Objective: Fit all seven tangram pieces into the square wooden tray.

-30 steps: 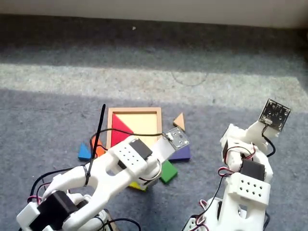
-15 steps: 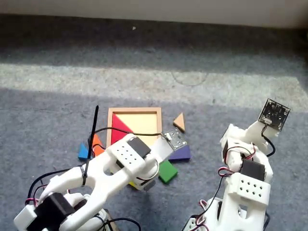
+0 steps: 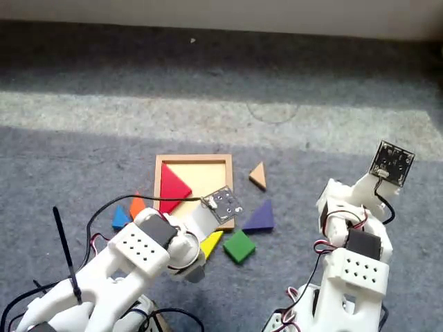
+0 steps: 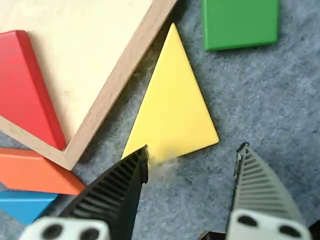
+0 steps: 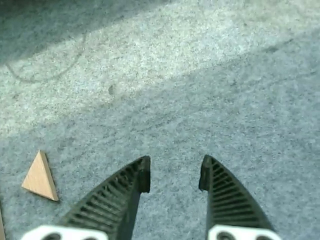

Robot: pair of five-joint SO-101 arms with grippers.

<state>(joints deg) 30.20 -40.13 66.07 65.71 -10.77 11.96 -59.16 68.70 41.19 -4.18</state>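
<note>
The square wooden tray [image 3: 194,160] holds a red triangle [image 3: 173,188]; the rest of its floor is bare. Just outside its near right corner lies a yellow triangle [image 3: 211,242], with a green square [image 3: 239,246] beside it. A purple triangle [image 3: 260,218] and a small tan triangle [image 3: 257,175] lie right of the tray, an orange piece [image 3: 137,205] and a blue triangle [image 3: 121,217] to its left. My left gripper [image 4: 194,150] is open, low over the yellow triangle's [image 4: 172,112] near edge. My right gripper [image 5: 175,165] hangs open over bare carpet, far from the tan triangle [image 5: 39,177].
Everything rests on grey carpet. The left arm [image 3: 149,249] stretches from the near left toward the tray's [image 4: 117,80] corner. The right arm [image 3: 349,235] stands at the near right. A pale wall edge runs along the back.
The left arm has drawn back toward the near left, uncovering the yellow triangle. Its black cable swung left. The right arm has not moved.
</note>
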